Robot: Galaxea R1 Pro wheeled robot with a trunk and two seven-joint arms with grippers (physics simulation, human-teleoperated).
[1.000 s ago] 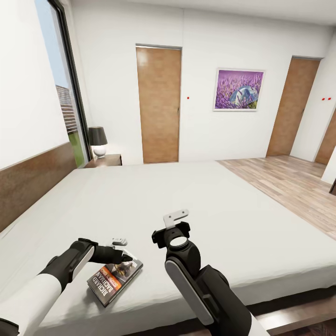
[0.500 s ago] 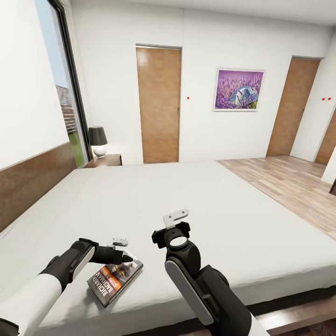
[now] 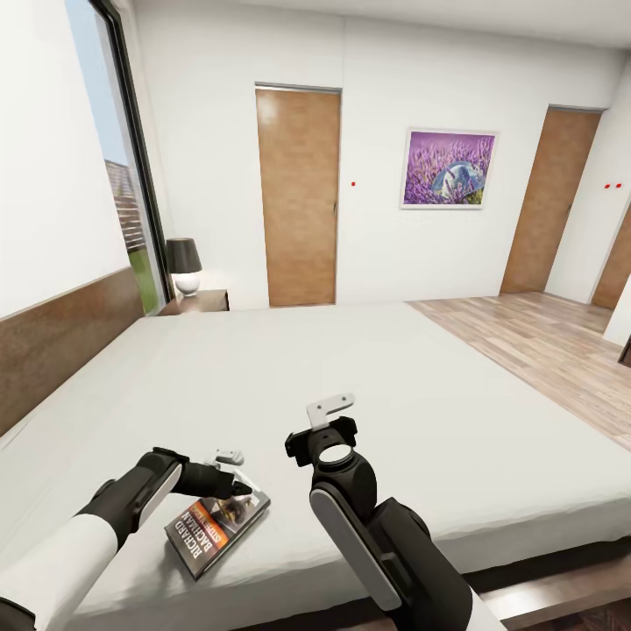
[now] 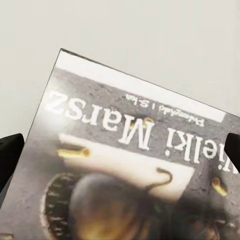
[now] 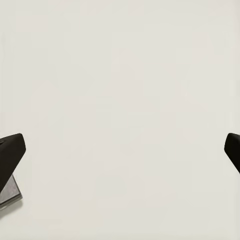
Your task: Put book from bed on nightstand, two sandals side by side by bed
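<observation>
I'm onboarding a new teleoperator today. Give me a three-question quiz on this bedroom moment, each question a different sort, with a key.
1. True or false: the book lies on the bed.
2. Which gripper is over the book? A) left gripper B) right gripper
3. Fill in: the lamp stands on the ____.

Key: 1 true. 2 A; its jaws stand apart either side of the cover. 3 nightstand.

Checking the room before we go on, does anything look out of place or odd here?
Only the book: it lies askew near the side edge of the bed, under the left tool. Nothing looks spilled or damaged.
</observation>
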